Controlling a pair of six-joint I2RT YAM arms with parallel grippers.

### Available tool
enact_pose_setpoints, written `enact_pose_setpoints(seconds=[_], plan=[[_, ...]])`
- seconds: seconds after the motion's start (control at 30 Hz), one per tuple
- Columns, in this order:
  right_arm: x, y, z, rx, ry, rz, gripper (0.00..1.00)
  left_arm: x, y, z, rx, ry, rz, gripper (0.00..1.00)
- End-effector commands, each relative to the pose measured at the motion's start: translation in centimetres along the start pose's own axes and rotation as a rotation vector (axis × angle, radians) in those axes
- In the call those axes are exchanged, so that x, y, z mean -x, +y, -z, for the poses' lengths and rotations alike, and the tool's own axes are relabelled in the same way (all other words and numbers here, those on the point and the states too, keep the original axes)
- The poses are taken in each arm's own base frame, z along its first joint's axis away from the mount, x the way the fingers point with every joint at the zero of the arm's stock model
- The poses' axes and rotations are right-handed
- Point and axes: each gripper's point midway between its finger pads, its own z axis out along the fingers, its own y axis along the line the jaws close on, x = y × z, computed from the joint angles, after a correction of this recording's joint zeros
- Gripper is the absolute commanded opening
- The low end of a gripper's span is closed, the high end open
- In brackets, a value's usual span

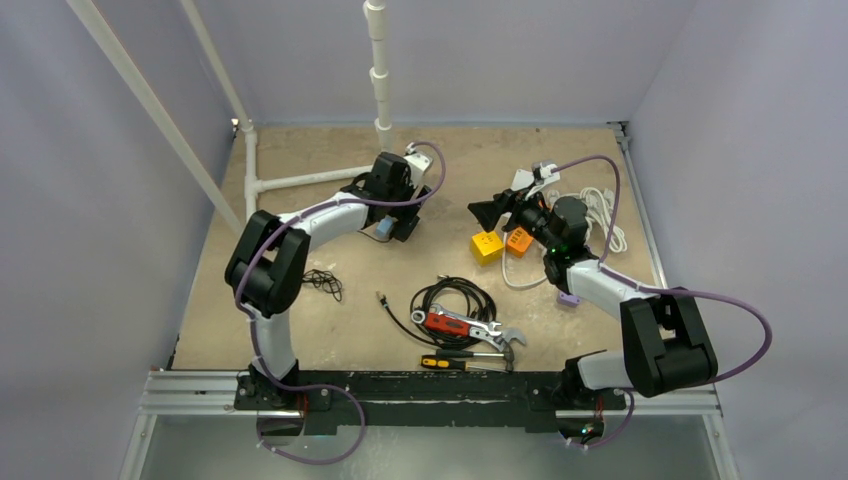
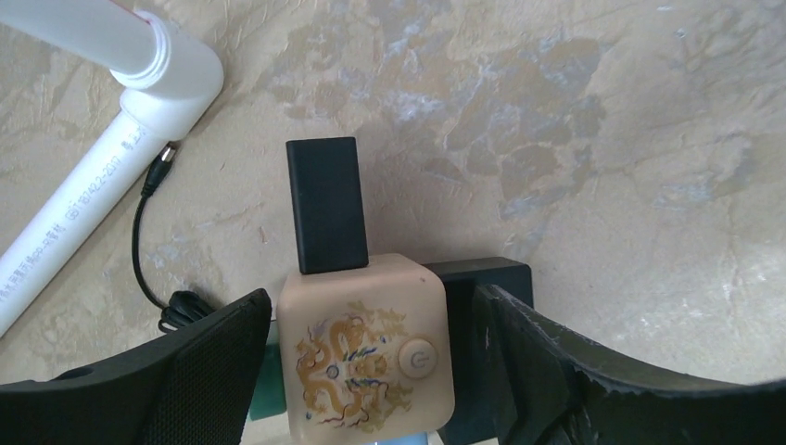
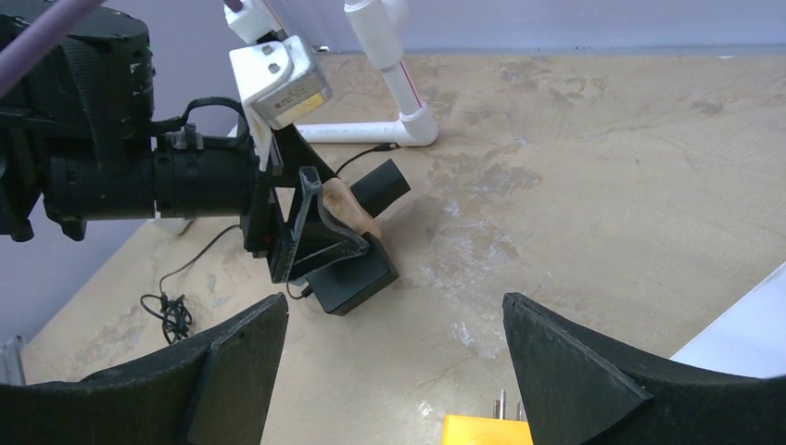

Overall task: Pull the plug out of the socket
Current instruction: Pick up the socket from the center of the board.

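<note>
Top external view: nearest my arm bases, a yellow-and-black screwdriver (image 1: 455, 361), a red-handled silver wrench (image 1: 465, 325) and a coil of black cable (image 1: 455, 297) lie on the tan table (image 1: 350, 330). Just beyond them, a small yellow plastic cube (image 1: 487, 245) and an orange cube (image 1: 518, 239) sit close to the right gripper (image 3: 394, 304). Its black fingers stand wide apart with nothing between them.

Further out on the left side, the left gripper (image 2: 371, 301) straddles the socket (image 2: 366, 362), a cream plastic cube printed with a dragon and a round power button. In the left wrist view, one finger is just beside the cube. On the other side, a gap shows a black block (image 2: 491, 273) behind it. The fingers are parted and I see no clamp on the cube.

The plug (image 2: 326, 204), a black rectangular body, is seated in the cube's far face and points away from the gripper. A thin black lead (image 2: 139, 241) ends beside the white plastic pipe (image 2: 93, 195), which lies furthest back.
</note>
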Motion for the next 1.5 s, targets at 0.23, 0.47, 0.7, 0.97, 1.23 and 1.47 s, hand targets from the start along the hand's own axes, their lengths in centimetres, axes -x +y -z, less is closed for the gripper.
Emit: enact_pose_setpoints(seconds=[0.23, 0.47, 0.7, 0.97, 1.23, 1.47], plan=[[2.6, 0.8, -0.3, 0.022, -0.064, 0.051, 0.87, 0.9, 1.3, -0.3, 0.064, 0.004, -0.003, 0.59], [2.8, 0.8, -0.2, 0.019, -0.067, 0.055, 0.87, 1.8, 1.0, 0.7, 0.043, -0.026, 0.037, 0.10], [3.4, 2.5, 0.2, 0.087, -0.074, 0.047, 0.88, 5.6, -0.2, 6.6, -0.059, -0.221, 0.096, 0.00], [3.8, 7.1, 1.1, 0.315, -0.029, 0.010, 0.89, 9.2, -3.5, 18.1, -0.273, -0.542, 0.052, 0.00], [3.1, 10.7, 2.0, 0.530, 0.113, -0.050, 0.85, 7.9, -8.8, 25.7, -0.439, -0.679, -0.104, 0.00], [2.5, 12.6, 4.0, 0.569, 0.146, -0.117, 0.87, 6.5, -11.1, 27.0, -0.490, -0.692, -0.135, 0.00]])
